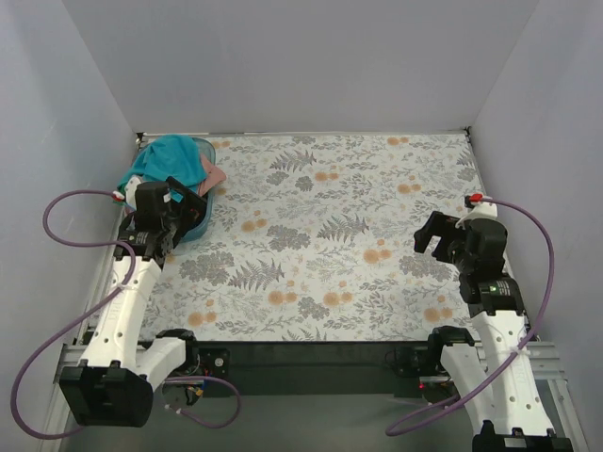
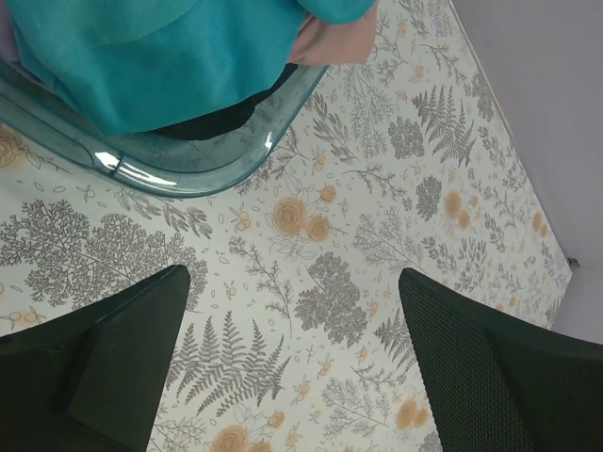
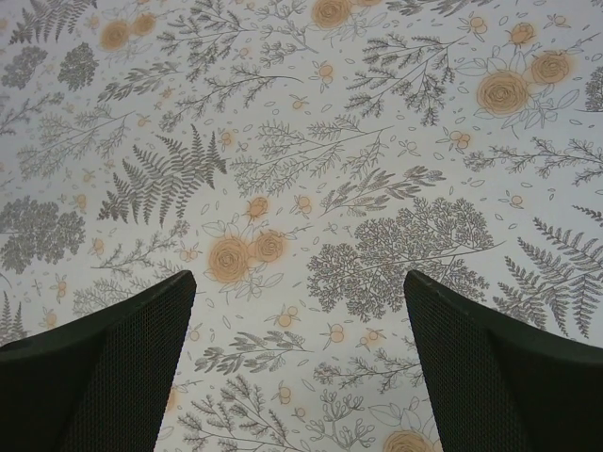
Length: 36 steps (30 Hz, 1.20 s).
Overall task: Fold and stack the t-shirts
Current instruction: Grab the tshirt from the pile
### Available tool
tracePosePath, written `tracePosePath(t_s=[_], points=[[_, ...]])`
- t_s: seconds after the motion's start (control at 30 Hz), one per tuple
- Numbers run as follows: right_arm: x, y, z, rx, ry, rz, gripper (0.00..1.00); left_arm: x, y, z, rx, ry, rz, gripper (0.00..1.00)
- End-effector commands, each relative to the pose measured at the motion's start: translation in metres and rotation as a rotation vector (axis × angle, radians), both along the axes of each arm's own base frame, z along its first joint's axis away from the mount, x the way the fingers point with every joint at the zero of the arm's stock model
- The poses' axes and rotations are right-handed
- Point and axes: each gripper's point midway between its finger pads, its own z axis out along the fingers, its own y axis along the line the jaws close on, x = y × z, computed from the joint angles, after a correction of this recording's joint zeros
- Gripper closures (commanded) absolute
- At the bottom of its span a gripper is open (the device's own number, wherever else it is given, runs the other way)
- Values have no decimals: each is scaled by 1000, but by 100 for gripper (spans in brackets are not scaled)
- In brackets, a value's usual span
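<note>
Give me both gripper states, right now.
left gripper: open, empty, beside the basket.
right gripper: open, empty, above the table.

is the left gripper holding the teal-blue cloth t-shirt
No, the left gripper is open and empty over the floral table, while the teal-blue cloth t-shirt sits in the clear teal plastic basket.

Plain pale grey walls (image 1: 311, 66) on three sides, floral-patterned table covering (image 1: 320, 235), even light

Soft matt teal t-shirt (image 2: 141, 56) in glossy translucent plastic basket (image 2: 179, 174).
</note>
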Motion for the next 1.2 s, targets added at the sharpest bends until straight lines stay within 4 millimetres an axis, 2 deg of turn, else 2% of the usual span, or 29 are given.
tracePosePath(t_s=[0.0,0.03,0.07,0.2,0.23,0.27,0.3,0.37,0.4,0.43,0.47,0.5,0.53,0.57,0.6,0.63,0.67,0.7,0.73,0.77,0.83,0.87,0.93,0.97,1.03,1.07,1.1,1.13,1.17], points=[[12,8,28,11,-96,49,2,22,9,30,18,-80,50,6],[13,9,27,15,-96,52,2,30,13,22,23,-54,76,6],[15,8,25,16,-100,46,2,36,20,28,35,-55,118,5],[19,-3,16,-5,-80,-15,2,65,36,20,94,24,202,5],[20,-5,15,-12,-75,-25,2,74,42,5,116,84,222,5],[21,-7,14,-19,-73,-36,2,80,47,0,130,112,240,5],[21,-9,14,-25,-68,-47,2,95,53,19,135,80,268,5],[21,-9,13,-33,-63,-36,2,111,58,18,146,102,269,5],[21,-9,12,-29,-56,-39,2,124,58,7,162,128,255,5],[22,-9,11,-26,-50,-39,2,141,62,23,190,85,257,5],[22,-9,10,-27,-45,-40,2,150,77,22,204,88,283,5],[22,-10,9,-28,-44,-45,2,163,80,5,219,125,270,5],[22,-10,7,-29,-39,-46,2,177,86,21,223,89,278,5],[21,-10,6,-30,-36,-44,2,184,89,18,244,103,270,5],[21,-9,8,-29,-42,-41,2,197,93,-3,253,153,270,5],[21,-7,8,-24,-42,-28,2,204,100,8,257,149,285,5],[21,-6,8,-25,-45,-23,2,210,104,3,258,168,307,5],[21,-5,9,-24,-47,-18,2,217,108,-17,262,217,310,5],[20,-4,10,-21,-50,-11,2,218,111,-22,266,242,311,5],[20,-4,9,-23,-49,-10,2,226,113,-17,270,227,308,9],[21,-5,9,-25,-49,-14,2,230,112,-32,265,266,292,20],[20,-6,7,-26,-41,-17,2,231,112,-29,260,263,295,34],[21,-7,6,-29,-38,-24,2,230,112,-29,249,263,304,86],[21,-6,5,-28,-36,-21,1,228,111,-18,242,240,309,100],[21,-6,5,-27,-36,-18,2,228,108,-9,232,200,294,100],[21,-6,5,-27,-36,-20,2,223,105,14,226,148,283,100],[21,-5,6,-26,-40,-17,2,218,104,13,223,145,277,100],[20,-6,7,-27,-43,-16,2,217,103,27,219,99,275,100],[20,-6,8,-27,-47,-16,2,208,101,54,216,37,276,100]])
